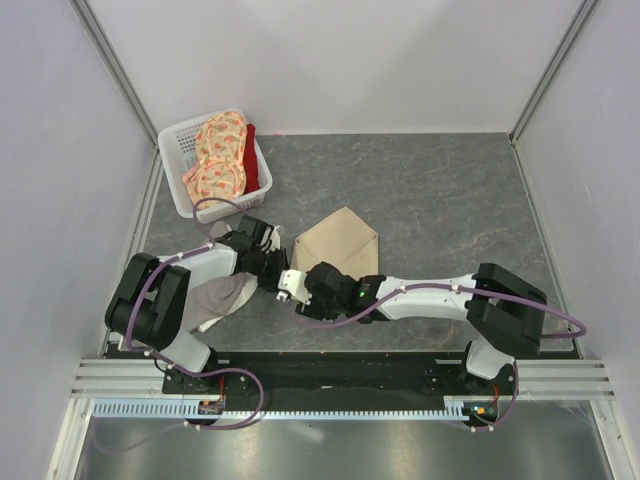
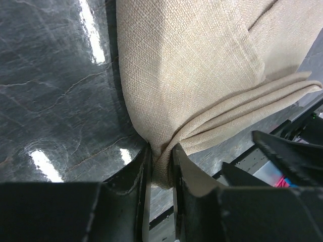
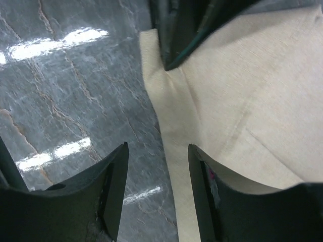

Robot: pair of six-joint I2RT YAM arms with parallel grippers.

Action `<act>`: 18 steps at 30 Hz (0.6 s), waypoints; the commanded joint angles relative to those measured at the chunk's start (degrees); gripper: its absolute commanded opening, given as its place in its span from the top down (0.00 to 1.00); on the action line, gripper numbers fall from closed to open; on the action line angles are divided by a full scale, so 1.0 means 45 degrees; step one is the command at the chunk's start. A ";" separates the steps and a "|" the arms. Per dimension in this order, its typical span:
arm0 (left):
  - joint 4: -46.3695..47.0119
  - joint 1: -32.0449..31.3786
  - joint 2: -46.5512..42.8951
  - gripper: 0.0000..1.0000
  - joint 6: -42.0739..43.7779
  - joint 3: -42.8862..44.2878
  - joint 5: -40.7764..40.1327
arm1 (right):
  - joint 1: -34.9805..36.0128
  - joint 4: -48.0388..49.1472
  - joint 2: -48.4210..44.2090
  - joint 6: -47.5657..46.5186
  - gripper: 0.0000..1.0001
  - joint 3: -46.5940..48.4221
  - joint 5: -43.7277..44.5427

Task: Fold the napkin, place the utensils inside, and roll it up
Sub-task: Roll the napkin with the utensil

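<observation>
The beige napkin (image 1: 342,240) lies folded on the dark table, with layered edges showing in the left wrist view (image 2: 192,65). My left gripper (image 1: 278,258) is shut on the napkin's near-left corner, and the cloth bunches between its jaws (image 2: 160,169). My right gripper (image 1: 298,272) is open and empty. It hovers low over the napkin's near edge, one finger over cloth and the other over bare table (image 3: 157,151). The left gripper's fingertip (image 3: 174,35) shows just ahead of it. No fork is in view.
A white basket (image 1: 178,140) at the back left holds an orange floral cloth (image 1: 220,155) and something red. A grey-and-white cloth (image 1: 222,298) lies under the left arm. White walls close in the table (image 1: 450,200).
</observation>
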 commanded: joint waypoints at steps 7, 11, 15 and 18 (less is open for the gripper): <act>-0.0980 0.0035 0.0479 0.98 0.0956 0.0211 -0.0153 | 0.0294 0.1086 0.1186 -0.1249 0.41 -0.0081 0.2347; -0.1000 0.0035 0.0557 0.98 0.1034 0.0289 -0.0095 | 0.0216 0.1047 0.1459 -0.1386 0.41 -0.0081 0.2155; -0.0980 0.0035 0.0615 0.98 0.1151 0.0348 0.0022 | -0.0018 0.0599 0.1947 -0.1269 0.41 0.0171 0.1530; -0.0980 0.0036 0.0576 0.98 0.1268 0.0426 0.0120 | -0.0350 -0.0201 0.2317 -0.1172 0.42 0.0580 0.0301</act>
